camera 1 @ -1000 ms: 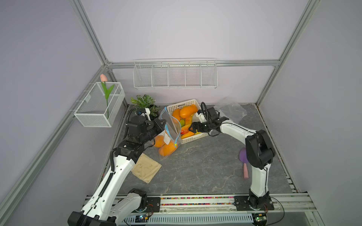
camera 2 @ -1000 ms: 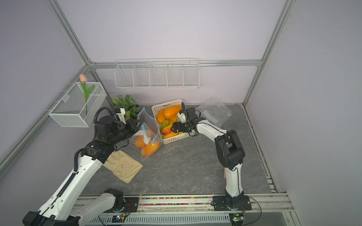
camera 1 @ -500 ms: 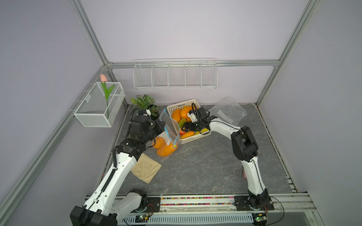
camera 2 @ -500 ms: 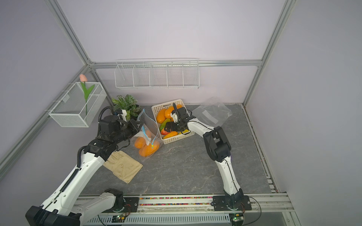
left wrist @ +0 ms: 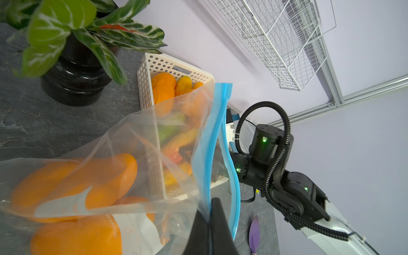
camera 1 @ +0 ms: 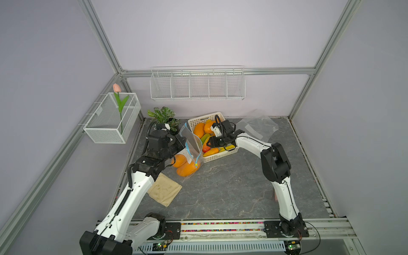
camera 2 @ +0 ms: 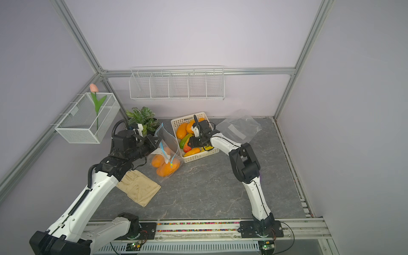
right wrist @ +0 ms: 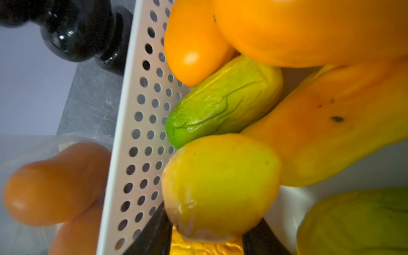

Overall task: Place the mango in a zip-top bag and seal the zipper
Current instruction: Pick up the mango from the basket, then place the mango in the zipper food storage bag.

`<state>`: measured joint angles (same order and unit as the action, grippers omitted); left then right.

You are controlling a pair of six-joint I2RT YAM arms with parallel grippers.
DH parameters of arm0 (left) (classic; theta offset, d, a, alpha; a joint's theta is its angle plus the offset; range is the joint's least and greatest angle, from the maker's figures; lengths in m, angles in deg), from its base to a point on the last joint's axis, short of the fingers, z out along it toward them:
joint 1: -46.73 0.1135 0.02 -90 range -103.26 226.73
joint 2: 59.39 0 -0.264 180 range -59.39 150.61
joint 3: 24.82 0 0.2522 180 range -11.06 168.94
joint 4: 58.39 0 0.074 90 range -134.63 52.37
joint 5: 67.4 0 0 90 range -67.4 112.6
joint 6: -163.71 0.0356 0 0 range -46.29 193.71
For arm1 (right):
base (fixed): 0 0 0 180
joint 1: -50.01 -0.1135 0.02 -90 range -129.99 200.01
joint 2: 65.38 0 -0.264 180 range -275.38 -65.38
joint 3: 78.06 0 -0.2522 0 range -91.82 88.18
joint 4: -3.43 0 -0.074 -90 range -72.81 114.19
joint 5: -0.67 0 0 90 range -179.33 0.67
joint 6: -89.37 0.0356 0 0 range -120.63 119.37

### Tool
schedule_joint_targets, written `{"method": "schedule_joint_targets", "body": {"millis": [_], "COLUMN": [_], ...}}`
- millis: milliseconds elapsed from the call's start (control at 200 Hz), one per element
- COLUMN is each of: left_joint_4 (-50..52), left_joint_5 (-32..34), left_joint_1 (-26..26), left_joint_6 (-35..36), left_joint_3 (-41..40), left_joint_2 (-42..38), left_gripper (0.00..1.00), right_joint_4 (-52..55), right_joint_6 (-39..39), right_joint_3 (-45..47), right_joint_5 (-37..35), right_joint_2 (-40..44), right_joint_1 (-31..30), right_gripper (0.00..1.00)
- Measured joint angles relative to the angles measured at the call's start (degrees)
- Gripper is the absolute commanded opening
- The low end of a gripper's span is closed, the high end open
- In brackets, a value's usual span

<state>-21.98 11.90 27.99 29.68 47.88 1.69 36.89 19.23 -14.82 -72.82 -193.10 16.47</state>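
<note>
A clear zip-top bag (camera 1: 192,141) (camera 2: 168,141) with a blue zipper stands open beside the white basket (camera 1: 221,154) (camera 2: 199,157), with orange mangoes (camera 1: 186,169) inside it. My left gripper (left wrist: 209,209) (camera 1: 184,142) is shut on the bag's blue rim (left wrist: 217,123) and holds it up. My right gripper (right wrist: 209,223) (camera 1: 209,144) is down in the basket (right wrist: 141,123). Its fingers are closing on both sides of a yellow mango (right wrist: 220,183). Green and orange mangoes (right wrist: 223,103) lie packed around it.
A potted plant (camera 1: 164,117) stands behind the bag. A beige glove (camera 1: 164,192) lies under my left arm. A second, empty clear bag (camera 1: 258,128) lies at the back right. Wire shelves (camera 1: 196,85) hang on the walls. A purple object (left wrist: 254,234) lies on the table.
My right gripper has moved left and down into the basket's near corner, and its jaws are closing from wide open onto the yellow mango. The left arm still holds the bag.
</note>
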Motion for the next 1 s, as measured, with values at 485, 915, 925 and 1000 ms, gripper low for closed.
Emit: {"method": "schedule_joint_targets", "body": {"millis": [485,915,925,1000], "left_joint_4": [0.37,0.11,0.11,-0.09], "left_joint_5": [0.22,-1.62,-1.64,-2.56], "left_joint_1": [0.0,0.0,0.0,0.0], "left_joint_6": [-0.02,-0.31,-0.33,-0.42], "left_joint_3": [0.0,2.19,2.29,2.73], "left_joint_2": [1.33,5.64,5.79,6.71], "left_gripper": [0.0,0.0,0.0,0.0], "right_joint_4": [-12.37,-30.01,-30.45,-33.59], "right_joint_6": [-4.24,-4.04,-4.04,-4.04], "right_joint_3": [21.03,35.1,35.23,35.58], "right_joint_5": [-2.93,3.85,3.98,5.09], "right_joint_2": [28.87,41.07,41.2,41.46], "right_joint_1": [0.07,-2.62,-2.71,-3.89], "right_gripper": [0.29,0.3,0.3,0.3]}}
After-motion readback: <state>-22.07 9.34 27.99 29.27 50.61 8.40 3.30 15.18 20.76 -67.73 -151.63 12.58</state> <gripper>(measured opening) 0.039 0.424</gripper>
